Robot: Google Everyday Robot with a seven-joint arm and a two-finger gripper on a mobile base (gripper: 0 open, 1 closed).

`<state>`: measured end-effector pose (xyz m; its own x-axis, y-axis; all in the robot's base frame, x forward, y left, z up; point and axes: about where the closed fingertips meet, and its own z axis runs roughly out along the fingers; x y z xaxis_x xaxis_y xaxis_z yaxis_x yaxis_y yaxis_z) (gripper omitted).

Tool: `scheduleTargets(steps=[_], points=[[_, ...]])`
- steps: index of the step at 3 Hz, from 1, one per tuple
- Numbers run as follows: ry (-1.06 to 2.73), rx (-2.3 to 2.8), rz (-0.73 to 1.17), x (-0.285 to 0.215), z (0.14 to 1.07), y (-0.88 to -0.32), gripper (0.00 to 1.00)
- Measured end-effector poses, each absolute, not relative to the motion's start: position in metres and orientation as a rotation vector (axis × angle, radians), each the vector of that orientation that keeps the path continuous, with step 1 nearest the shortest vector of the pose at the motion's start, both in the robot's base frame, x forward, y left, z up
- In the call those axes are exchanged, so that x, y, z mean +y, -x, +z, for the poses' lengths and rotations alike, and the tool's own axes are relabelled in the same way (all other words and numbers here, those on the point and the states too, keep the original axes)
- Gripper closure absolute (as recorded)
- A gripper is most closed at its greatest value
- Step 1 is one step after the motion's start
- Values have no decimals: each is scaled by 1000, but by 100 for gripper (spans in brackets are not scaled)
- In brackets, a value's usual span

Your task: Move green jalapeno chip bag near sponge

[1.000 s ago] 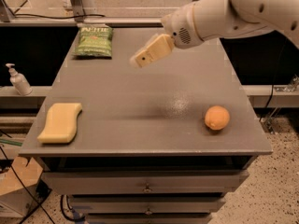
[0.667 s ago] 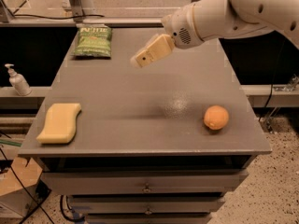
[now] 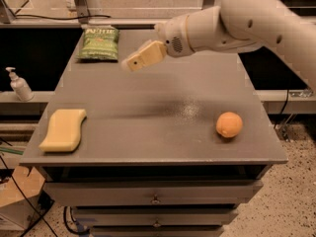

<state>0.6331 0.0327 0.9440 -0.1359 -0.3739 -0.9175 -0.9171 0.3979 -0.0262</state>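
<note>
The green jalapeno chip bag lies flat at the far left corner of the grey table. The pale yellow sponge lies at the near left edge. My gripper hangs above the table at the far middle, just right of the chip bag and a little nearer than it, pointing left toward it. It holds nothing. The white arm reaches in from the upper right.
A round orange fruit sits near the table's right front. A soap dispenser bottle stands off the table to the left. Drawers are below the tabletop. A metal post rises behind the bag.
The gripper has moved slightly left toward the chip bag. The bag, sponge and orange have not moved.
</note>
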Motion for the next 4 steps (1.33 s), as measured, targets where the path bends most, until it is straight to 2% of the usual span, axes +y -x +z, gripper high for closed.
scheduleTargets(steps=[1, 4], points=[[1144, 1633, 791, 58, 933, -653, 0], [1149, 1533, 679, 115, 901, -715, 0]])
